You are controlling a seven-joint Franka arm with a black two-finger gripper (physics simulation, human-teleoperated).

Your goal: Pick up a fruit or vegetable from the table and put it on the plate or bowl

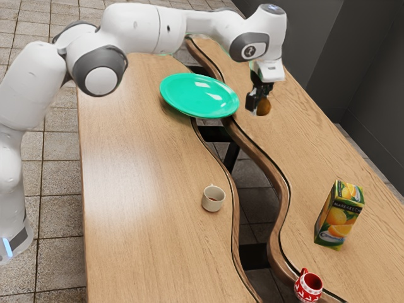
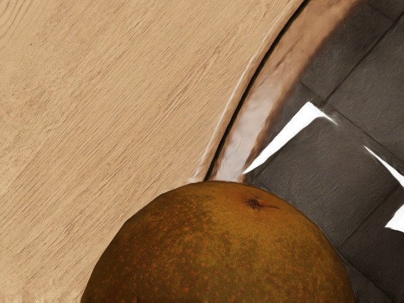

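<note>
Item 1: a red mug (image 1: 308, 285) with white patterning stands nearest the camera, at the inner edge of the table (image 1: 315, 151) on the exterior view's right.

Item 2: a juice carton (image 1: 339, 214) printed with oranges stands upright on the same table, farther back and well apart from the mug.

Item 3: a small cream cup (image 1: 213, 198) stands upright on the second table (image 1: 126, 189), on the exterior view's left, close to the wavy gap between the two tops.

Item 4: a green plate (image 1: 199, 95) sits farther back on that second table, its rim overhanging the gap.

Item 5: the gripper (image 1: 260, 102) hangs beyond the plate, over the first table's near edge, pointing down. Its black fingers are clamped on a brown fruit (image 1: 264, 107). The fruit is just to the exterior view's right of the plate and apart from it.

Item 6: in the wrist view the fruit (image 2: 221, 252) sits directly under the hand, speckled orange-brown with a dark spot on its skin. Behind it lie the wood grain of the table (image 2: 113, 95), the table's curved edge and dark floor tiles (image 2: 353, 126).
</note>
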